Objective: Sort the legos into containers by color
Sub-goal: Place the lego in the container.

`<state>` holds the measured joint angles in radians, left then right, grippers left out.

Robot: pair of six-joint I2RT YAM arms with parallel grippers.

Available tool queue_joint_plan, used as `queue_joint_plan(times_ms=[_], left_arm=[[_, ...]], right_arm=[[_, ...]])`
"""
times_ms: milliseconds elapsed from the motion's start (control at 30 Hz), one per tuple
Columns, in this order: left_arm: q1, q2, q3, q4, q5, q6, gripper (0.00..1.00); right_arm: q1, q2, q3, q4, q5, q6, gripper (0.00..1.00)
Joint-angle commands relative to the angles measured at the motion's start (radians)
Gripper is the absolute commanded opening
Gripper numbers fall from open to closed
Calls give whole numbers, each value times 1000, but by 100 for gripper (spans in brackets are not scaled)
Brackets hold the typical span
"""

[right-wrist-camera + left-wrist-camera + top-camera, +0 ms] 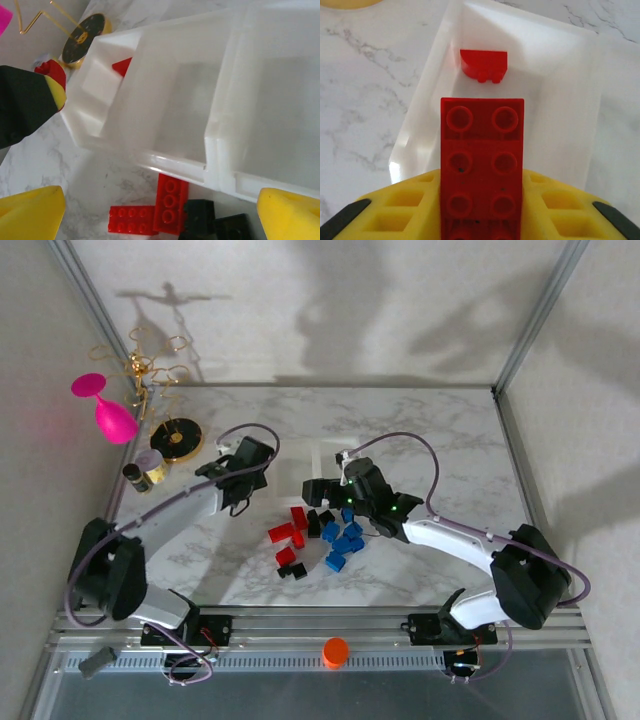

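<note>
Now then, the left gripper [243, 462] is clamped on a long red brick [482, 160], holding it over the left-hand tray [560, 115] of the containers [220, 165], where one small red piece [482, 65] lies on the floor. So this looks like the drop step for a red one. The next move calls for parting the fingers so it falls inside the walls. Meanwhile the right gripper [330, 478] hangs with jaws wide apart, holding nothing, by the trays' near wall — the loose pile [320, 535] of red, black and blue legos lies just near of them.

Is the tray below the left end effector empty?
No: one small red lego lies in the tray, beyond the held long red lego.
</note>
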<state>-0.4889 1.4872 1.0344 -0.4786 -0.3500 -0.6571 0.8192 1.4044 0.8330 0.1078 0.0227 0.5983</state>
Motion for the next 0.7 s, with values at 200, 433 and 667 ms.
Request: queue_joint_plan(times_ms=[200, 433, 667], left_arm=[[59, 185, 124, 45, 7, 81, 46], [55, 124, 104, 36, 41, 84, 58], [15, -30, -12, 31, 104, 39, 58]], right_arm=[[-25, -62, -29, -23, 29, -7, 99], [-35, -85, -27, -31, 20, -53, 99], [-35, -95, -46, -72, -65, -101, 99]])
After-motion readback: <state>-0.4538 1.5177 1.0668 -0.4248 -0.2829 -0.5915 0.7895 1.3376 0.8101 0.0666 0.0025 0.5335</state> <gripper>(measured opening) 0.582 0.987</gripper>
